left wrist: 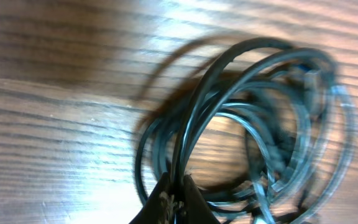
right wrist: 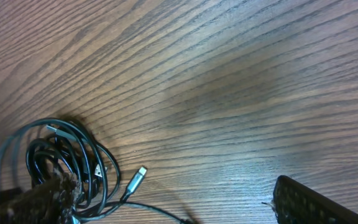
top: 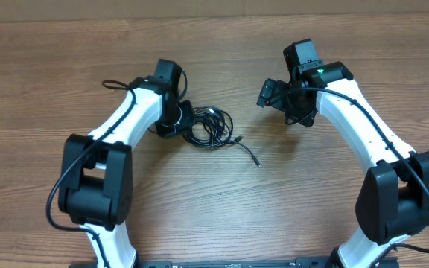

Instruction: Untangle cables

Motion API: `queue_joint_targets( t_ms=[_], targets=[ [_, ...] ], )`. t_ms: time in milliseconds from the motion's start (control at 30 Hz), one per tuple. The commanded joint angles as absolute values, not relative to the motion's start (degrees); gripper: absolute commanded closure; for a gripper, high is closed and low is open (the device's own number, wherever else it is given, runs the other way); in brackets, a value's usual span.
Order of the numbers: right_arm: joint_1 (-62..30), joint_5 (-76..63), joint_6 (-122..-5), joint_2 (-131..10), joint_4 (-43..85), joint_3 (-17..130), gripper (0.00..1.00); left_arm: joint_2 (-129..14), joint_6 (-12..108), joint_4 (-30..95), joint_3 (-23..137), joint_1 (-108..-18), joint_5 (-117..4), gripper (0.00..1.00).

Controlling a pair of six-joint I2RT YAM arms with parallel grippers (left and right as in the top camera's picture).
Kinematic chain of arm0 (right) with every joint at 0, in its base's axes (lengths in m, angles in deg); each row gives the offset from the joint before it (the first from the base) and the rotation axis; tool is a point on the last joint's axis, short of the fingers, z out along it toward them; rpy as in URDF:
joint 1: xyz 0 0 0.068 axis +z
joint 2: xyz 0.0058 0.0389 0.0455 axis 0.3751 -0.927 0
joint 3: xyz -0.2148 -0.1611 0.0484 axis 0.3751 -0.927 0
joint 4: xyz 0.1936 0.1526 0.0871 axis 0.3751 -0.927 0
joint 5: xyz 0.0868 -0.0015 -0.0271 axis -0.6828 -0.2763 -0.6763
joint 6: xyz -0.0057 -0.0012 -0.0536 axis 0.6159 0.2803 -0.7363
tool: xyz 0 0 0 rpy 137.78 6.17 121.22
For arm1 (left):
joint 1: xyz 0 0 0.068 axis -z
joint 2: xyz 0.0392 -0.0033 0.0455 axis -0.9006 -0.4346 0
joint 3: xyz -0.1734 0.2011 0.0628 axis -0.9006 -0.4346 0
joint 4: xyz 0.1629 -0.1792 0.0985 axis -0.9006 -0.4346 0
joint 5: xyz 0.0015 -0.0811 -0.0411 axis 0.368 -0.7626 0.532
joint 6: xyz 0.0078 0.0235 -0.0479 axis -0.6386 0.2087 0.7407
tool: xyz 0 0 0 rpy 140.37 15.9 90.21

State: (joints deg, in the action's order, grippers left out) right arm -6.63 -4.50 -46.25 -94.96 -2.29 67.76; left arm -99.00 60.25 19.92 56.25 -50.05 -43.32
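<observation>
Left end effector (left wrist: 178,185) pinches the cables (left wrist: 190,115).

A wooden table (top: 222,208) with brown, streaked grain running side to side fills the overhead view, and a paler tan strip (top: 199,9) lies along its far edge at twelve o'clock.

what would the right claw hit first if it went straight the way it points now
Probably the bare table, not the cables, which lie off to the side; depth is unclear.
</observation>
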Motion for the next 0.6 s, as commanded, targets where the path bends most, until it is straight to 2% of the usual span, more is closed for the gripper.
queue_joint_targets(
  t_ms=[0, 167, 267, 400, 567],
  targets=[
    [-6.68, -4.59, -46.05, -95.03, -1.98, 68.53, 0.00, -88.53, 56.56, 19.96, 62.98, -50.22, -51.28, 0.96],
    [-6.68, -4.59, -46.05, -95.03, -1.98, 68.53, 0.00, -77.64, 56.62, 22.43, 66.55, -50.18, -53.38, 0.96],
    [-6.68, -4.59, -46.05, -95.03, -1.98, 68.53, 0.00, -73.19, 57.19, 26.54, 66.55, -50.20, -59.45, 0.96],
    [-6.68, -4.59, -46.05, -95.03, -1.98, 68.53, 0.00, -72.29, 59.84, 33.62, 66.57, -50.22, -69.11, 0.96],
    [-6.68, -4.59, -46.05, -95.03, -1.98, 68.53, 0.00, -71.87, 63.51, 41.23, 67.27, -50.37, -69.03, 0.96]
  ],
)
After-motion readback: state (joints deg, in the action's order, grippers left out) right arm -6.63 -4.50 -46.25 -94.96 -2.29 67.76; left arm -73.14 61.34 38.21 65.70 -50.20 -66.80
